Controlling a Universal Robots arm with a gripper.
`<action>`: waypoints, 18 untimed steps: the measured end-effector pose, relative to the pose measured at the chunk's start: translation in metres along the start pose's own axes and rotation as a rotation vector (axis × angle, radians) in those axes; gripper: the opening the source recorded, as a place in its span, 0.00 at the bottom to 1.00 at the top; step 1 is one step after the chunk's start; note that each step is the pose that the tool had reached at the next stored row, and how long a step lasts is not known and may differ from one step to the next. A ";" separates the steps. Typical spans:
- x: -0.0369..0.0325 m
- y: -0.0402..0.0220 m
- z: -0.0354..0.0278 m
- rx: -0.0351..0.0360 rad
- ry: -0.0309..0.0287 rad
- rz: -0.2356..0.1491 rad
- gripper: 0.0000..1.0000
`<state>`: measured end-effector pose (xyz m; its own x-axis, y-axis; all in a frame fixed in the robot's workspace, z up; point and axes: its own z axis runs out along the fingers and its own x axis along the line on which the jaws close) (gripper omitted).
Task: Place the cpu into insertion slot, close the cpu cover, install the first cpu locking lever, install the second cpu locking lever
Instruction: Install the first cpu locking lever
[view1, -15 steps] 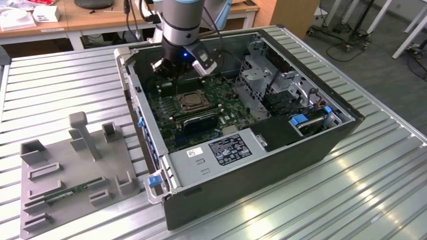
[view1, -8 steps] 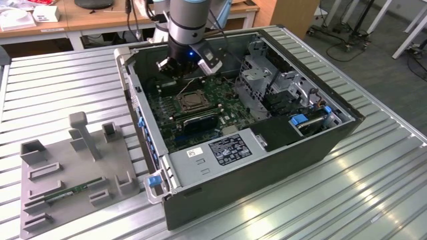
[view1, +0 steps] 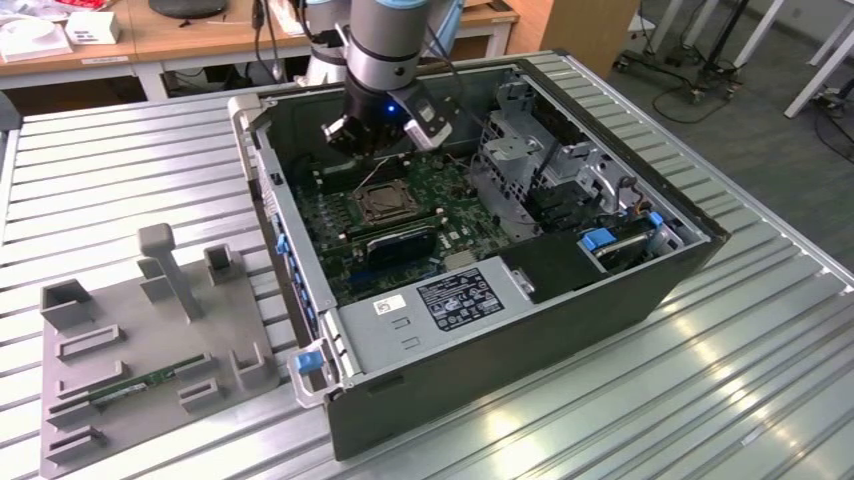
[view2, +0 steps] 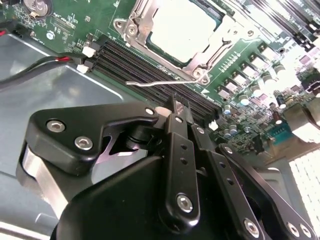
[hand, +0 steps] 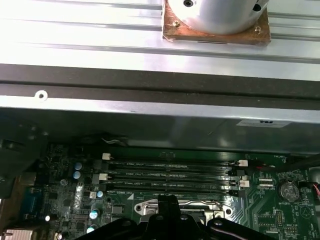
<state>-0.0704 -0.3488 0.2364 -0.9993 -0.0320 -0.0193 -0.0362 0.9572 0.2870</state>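
Since everything here hangs off the insertion slot, I'll place stuff from that. Well off to the exterior view's left of it, out on the bench, sits a grey fixture tray with the green memory stick lying in it.

My gripper is inside the computer case, low over the board, just beside the slot. It's pinched together, with nothing between the tips as far as I can see.

The cpu is seated in the slot, and the cpu cover looks folded down over it.

The bit that matters: in the second wrist view a thin wire locking lever lies between my tip and the slot. Its long axis runs across my tip and at an angle across the black memory slots. It's close, but I can't tell if we're touching.

To the exterior view's right of the slot there's a black label on the power supply. The print is too small for me to read.
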 end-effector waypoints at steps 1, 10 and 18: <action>-0.0003 -0.0003 0.0010 0.0000 0.0000 0.000 0.11; -0.0060 0.0014 0.0057 -0.0004 0.0000 0.000 0.11; -0.0072 0.0047 0.0089 -0.0015 0.0000 0.000 0.11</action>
<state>-0.0633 -0.3415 0.2294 -0.9993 -0.0320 -0.0193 -0.0362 0.9568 0.2885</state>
